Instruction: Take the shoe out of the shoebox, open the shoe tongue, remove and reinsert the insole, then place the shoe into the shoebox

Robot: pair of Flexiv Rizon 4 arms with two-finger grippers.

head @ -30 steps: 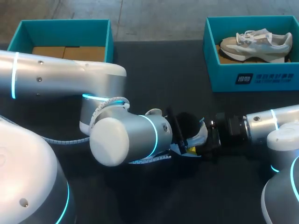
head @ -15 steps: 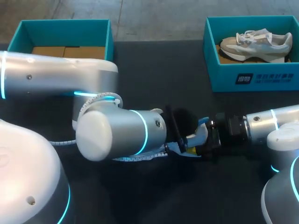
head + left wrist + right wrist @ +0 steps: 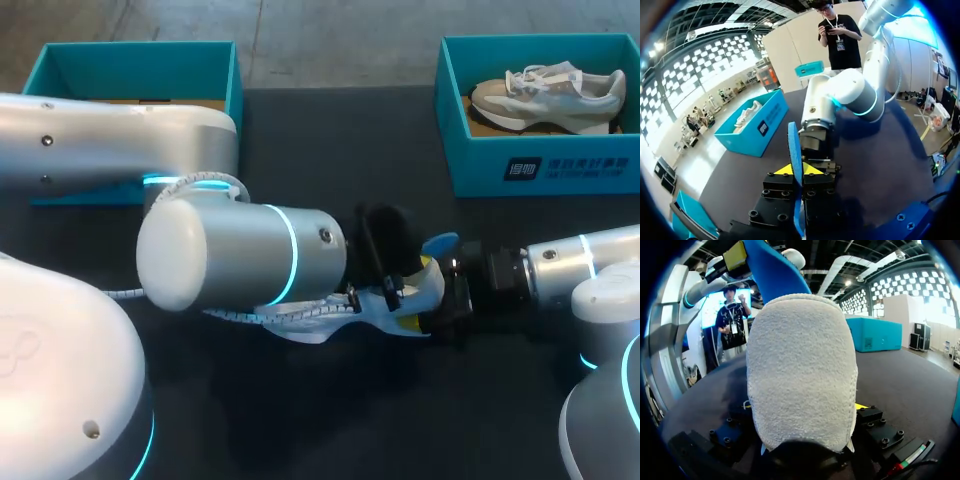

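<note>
Shoebox (image 3: 482, 166) with white-print label (image 3: 570, 168)

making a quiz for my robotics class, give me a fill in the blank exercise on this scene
1. The left end effector is shut on the blue ___.
2. The right end effector holds the shoe by its ___.
3. A second shoe lies inside the right ___.
Missing words: insole; heel; shoebox.

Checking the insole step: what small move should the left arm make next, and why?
Probably draw the left end effector back: it is shut on the blue insole, which seems partly inside the shoe held by the right end effector.
</note>
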